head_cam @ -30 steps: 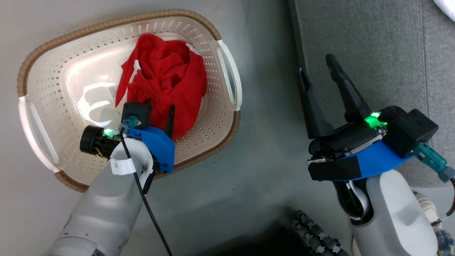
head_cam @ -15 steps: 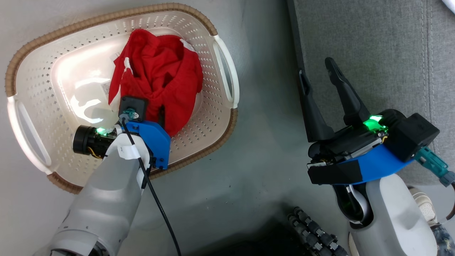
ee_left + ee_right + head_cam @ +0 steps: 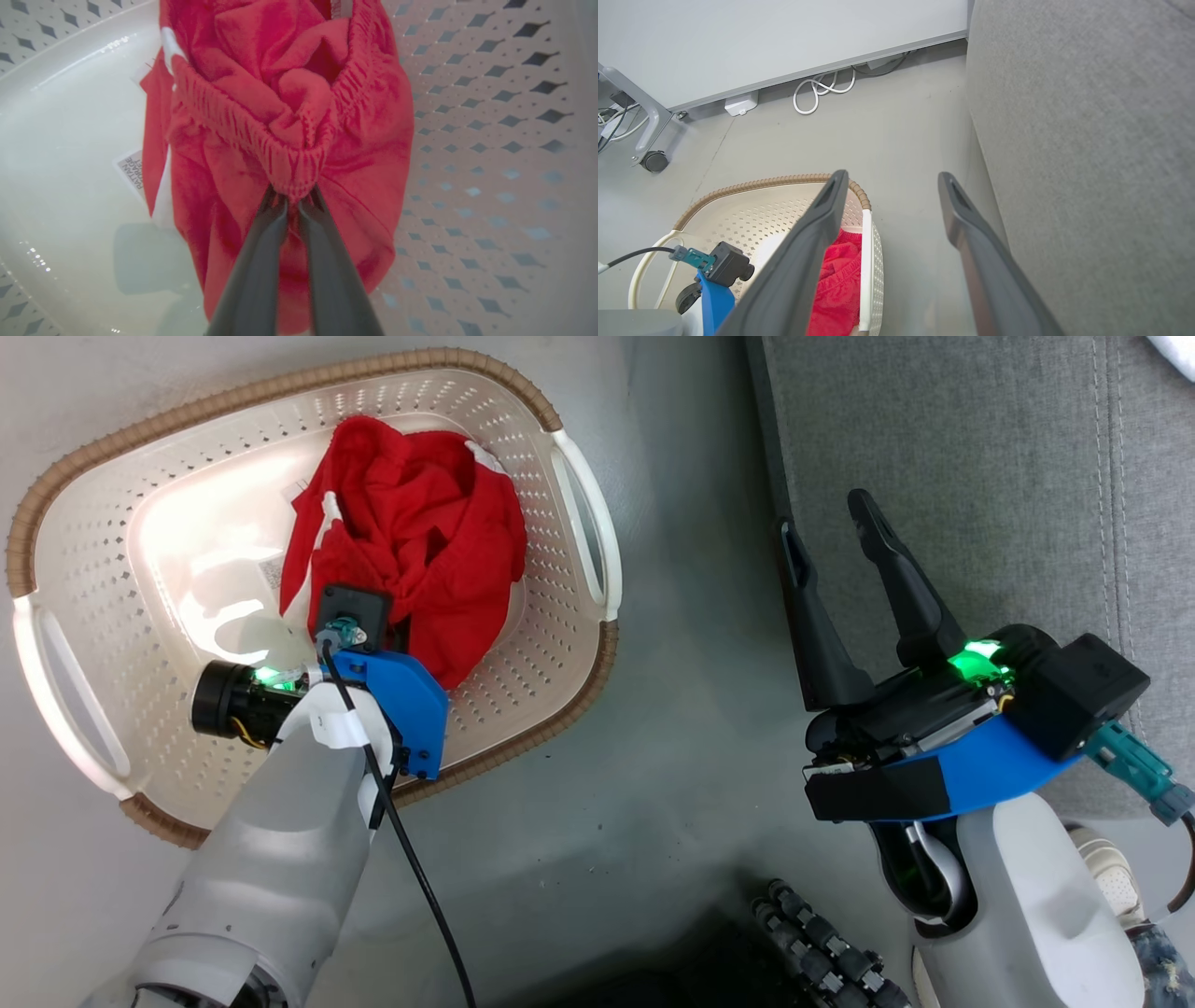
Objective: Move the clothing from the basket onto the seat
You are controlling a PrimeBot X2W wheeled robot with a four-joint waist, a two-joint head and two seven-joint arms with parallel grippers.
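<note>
Left wrist view, grip: your left gripper (image 3: 292,198) has its fingers pinched together on a gathered elastic hem of the clothing (image 3: 299,107).
Left wrist view, place: the clothing lies heaped on the bottom of the basket (image 3: 490,140), close to its perforated wall. A white strip (image 3: 170,44) and a label (image 3: 132,170) show at the heap's edge.
Head view, layout: the basket stands on the floor (image 3: 672,784). The heap covers the middle of its bottom, towards the handle (image 3: 583,527) nearest the seat (image 3: 980,476).
Head view, other arm: your right gripper (image 3: 826,513) hangs over the seat's left edge, fingers spread, holding nothing.
Right wrist view, route: between the spread fingers you see bare floor, with the basket to one side and the seat's flank to the other.
Handling: expect soft, light, limp cloth that drapes and trails. The bunched elastic looks a sound hold, thick enough not to slip. Lift well above the basket's edge so the tail does not drag.
Count: one basket, one seat, two grippers. There is one red heap, and these views do not show whether it is one garment or two.
</note>
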